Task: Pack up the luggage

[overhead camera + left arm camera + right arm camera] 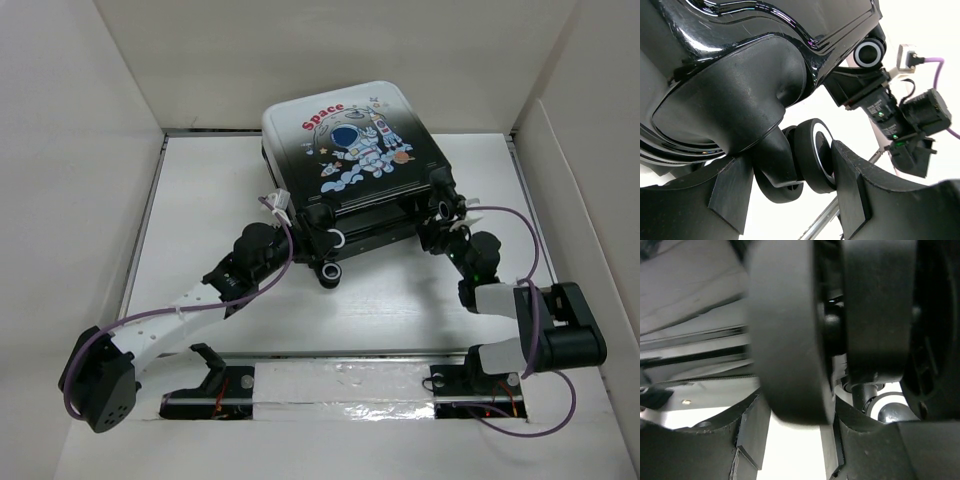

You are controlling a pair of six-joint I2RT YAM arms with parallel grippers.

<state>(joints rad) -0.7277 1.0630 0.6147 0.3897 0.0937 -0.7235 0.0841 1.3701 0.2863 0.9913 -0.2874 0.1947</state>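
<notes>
The suitcase [345, 140] lies face up, far back on the table [400, 310]. The left gripper [790, 195] pinches the left wheel [815, 160], likely to steady the case. The right gripper [795, 440] sits around the right wheel [790, 340]; I cannot tell if it squeezes.

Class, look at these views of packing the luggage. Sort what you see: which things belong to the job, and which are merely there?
Belongs to the job:
- luggage, lid closed
- left pincer
- right pincer

Merely there:
- silver tape strip along the near table edge
- purple cables on the arms
- white walls around the table
</notes>
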